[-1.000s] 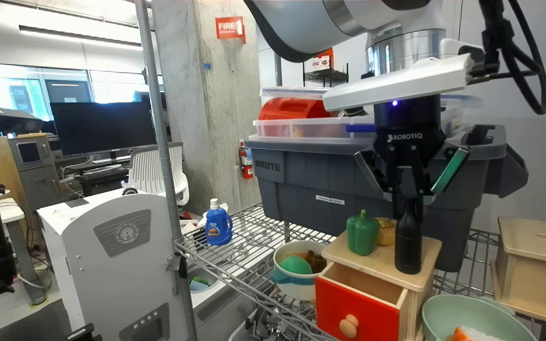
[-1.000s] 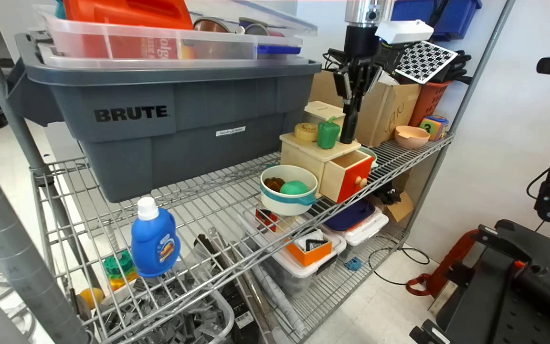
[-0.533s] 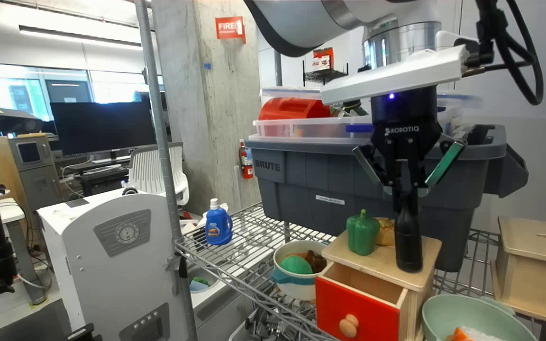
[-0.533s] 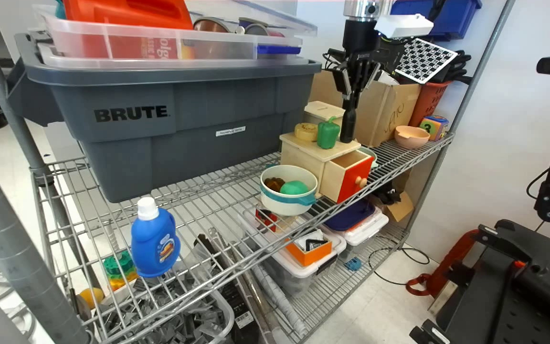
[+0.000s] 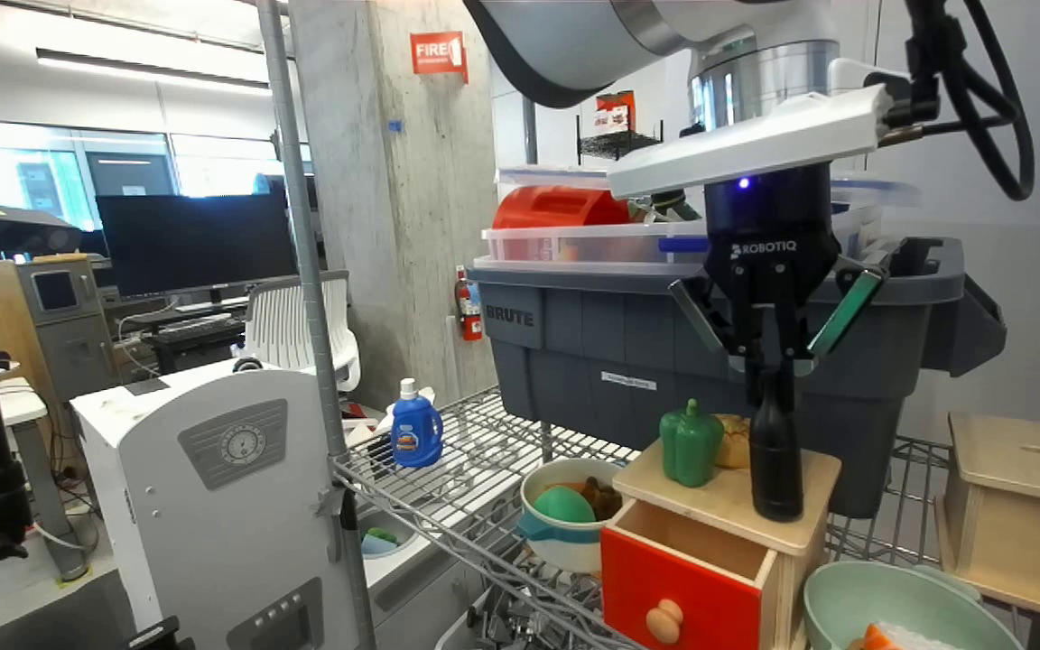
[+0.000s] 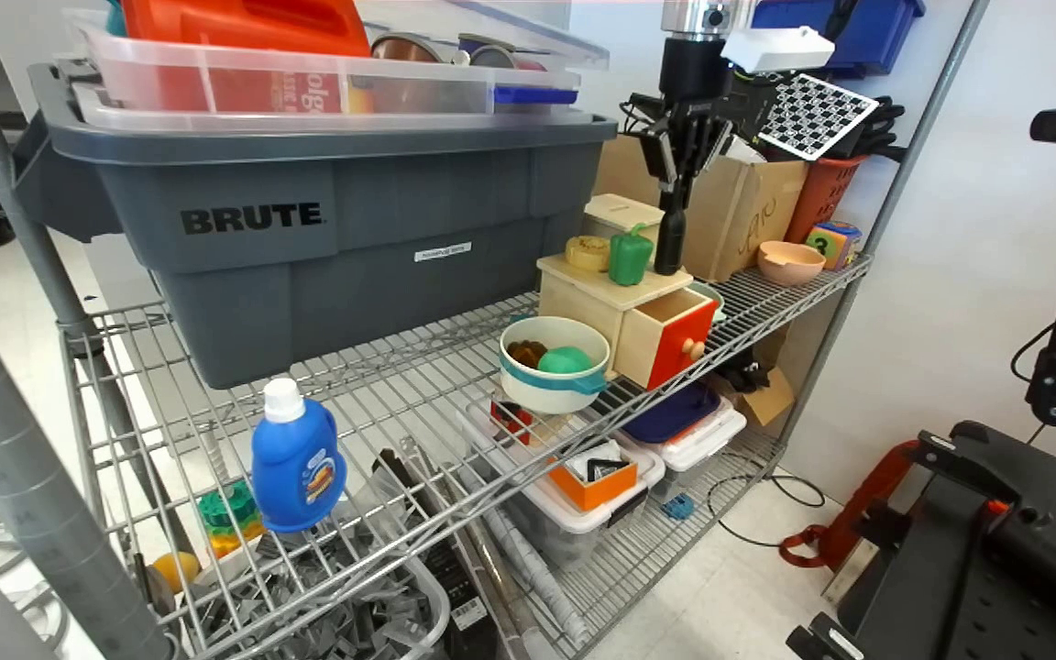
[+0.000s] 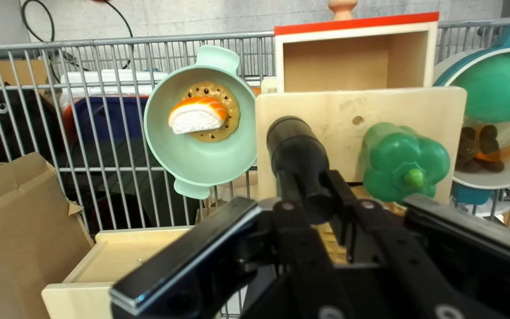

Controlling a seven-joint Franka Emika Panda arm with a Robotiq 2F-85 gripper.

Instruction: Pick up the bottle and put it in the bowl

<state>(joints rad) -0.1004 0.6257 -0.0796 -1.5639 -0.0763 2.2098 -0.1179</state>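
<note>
Closest in an exterior view is the mint-green bowl [image 5: 845, 591], and the wrist view shows an orange-and-white chunk [image 7: 199, 117] lying over a round tan thing [image 7: 233, 117] inside it. Just beside that is a wooden box [image 5: 818, 506] with its red-fronted drawer [image 5: 691, 591] hanging open. The black bottle [image 5: 775, 465] is standing upright on top of the box, and the claw [image 5: 772, 393] is closed right down on its narrow neck from both sides, so yeah, it's got hold of the bottle. Near it there's a green pepper [image 5: 692, 447], with a yellowish round thing [image 5: 736, 441] kinda tucked behind. Past all that, a big gray tote [image 5: 592, 338] sits on the wire shelf [image 7: 126, 40], then way back is a concrete pillar [image 5: 434, 190].
</note>
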